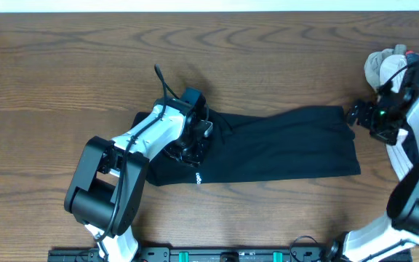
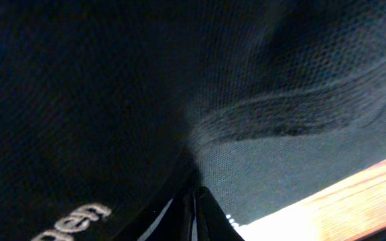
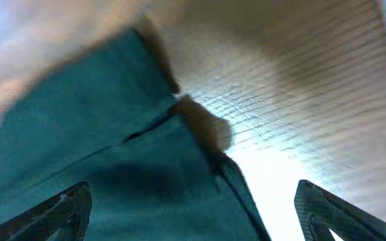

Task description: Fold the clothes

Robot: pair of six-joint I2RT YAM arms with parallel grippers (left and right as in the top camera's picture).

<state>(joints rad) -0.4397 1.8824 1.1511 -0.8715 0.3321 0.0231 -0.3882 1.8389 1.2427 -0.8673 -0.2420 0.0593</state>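
- left gripper: jaws clenched. In the wrist view the tips meet on fabric and a crease fans out from them, so I read it as a pinch on the left end of the black shirt.
- white hem logo sits just beside the closed jaws on their near side, so the grip is close to the hem. That is a good anchor point. I can't tell whether it has all the layers.
- The shirt lies flat on the wooden table as a long folded strip, from the left jaws across to the right jaws. It is rumpled near the left jaws and smoother toward the right.
- right gripper: jaws released and spread wide, with nothing between them. It sits at the shirt's far right corner. The wrist view is blurred, but the shirt edge lies below the gap, more under the left finger than the right.
- The step looks like a right-end regrasp before folding the strip end over end.
- To do it well, centre the open jaws over the corner, go down to the table and close on every layer.
- Hold the left pinch as a tension anchor and lift low, so the strip doesn't unfold or drag.
- Align the edges before letting go.
- pile of clothes lies just beyond the right jaws, apart from the shirt. Keep the swing clear of it.
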